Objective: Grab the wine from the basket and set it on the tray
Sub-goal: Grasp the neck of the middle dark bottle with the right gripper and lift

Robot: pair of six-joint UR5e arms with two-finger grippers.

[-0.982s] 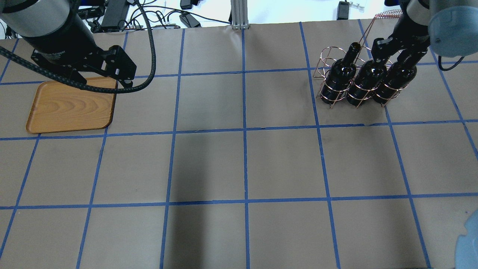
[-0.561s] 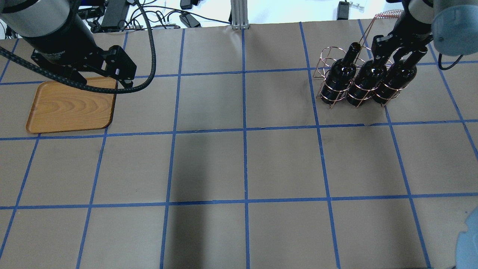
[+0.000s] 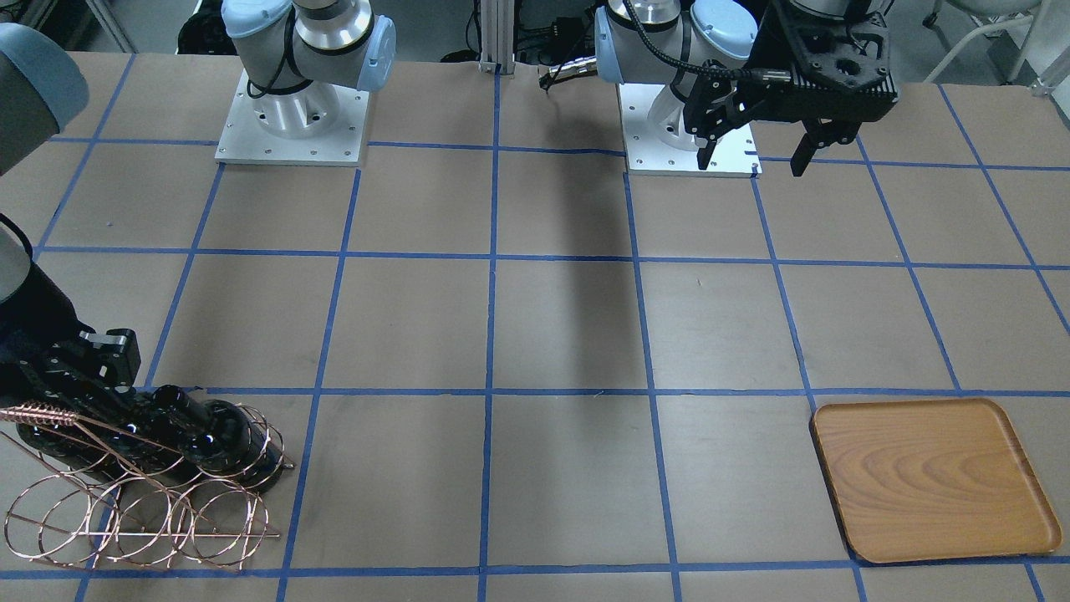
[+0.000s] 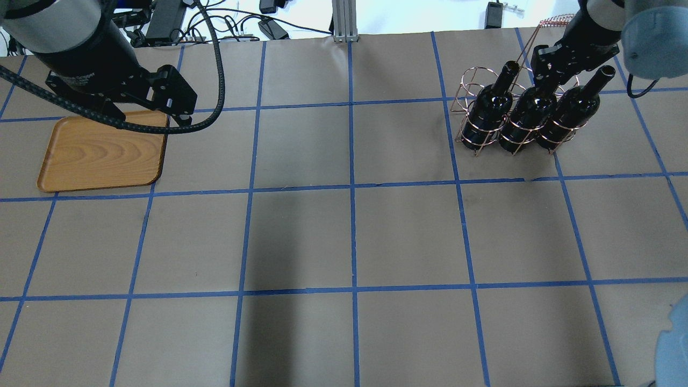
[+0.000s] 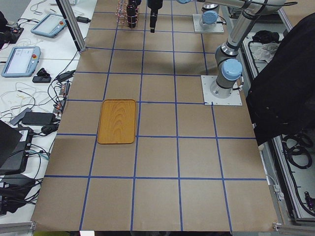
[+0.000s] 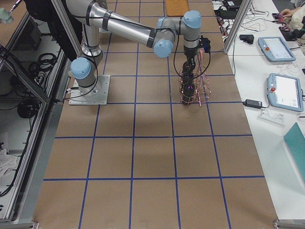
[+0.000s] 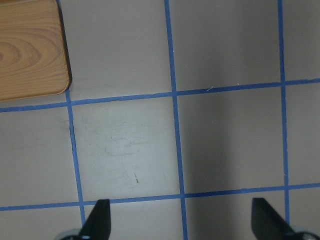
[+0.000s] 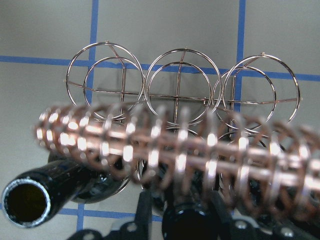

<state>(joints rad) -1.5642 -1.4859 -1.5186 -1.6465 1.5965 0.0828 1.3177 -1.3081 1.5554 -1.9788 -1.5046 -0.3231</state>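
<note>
Three dark wine bottles stand in the near row of the copper wire basket (image 4: 473,72) at the far right: left (image 4: 486,113), middle (image 4: 527,115) and right (image 4: 572,110). My right gripper (image 4: 548,70) is closing and hangs over the middle bottle, a finger on either side of its neck. In the right wrist view that bottle's top (image 8: 187,222) sits between the fingers, under the coiled handle (image 8: 175,145). Another bottle's open mouth (image 8: 25,202) shows to the left. My left gripper (image 7: 182,220) is open and empty, above the table beside the wooden tray (image 4: 102,153).
The basket's far row of loops (image 8: 180,75) holds nothing. The handle stem rises slanted above the bottles. Blue tape lines grid the brown table. Cables and devices lie beyond the far edge (image 4: 172,21). The arm bases (image 3: 292,117) stand at the robot's side.
My right gripper has shifted back and a little left, uncovering the right bottle's neck. The bottles, the basket and my left arm have not moved.
</note>
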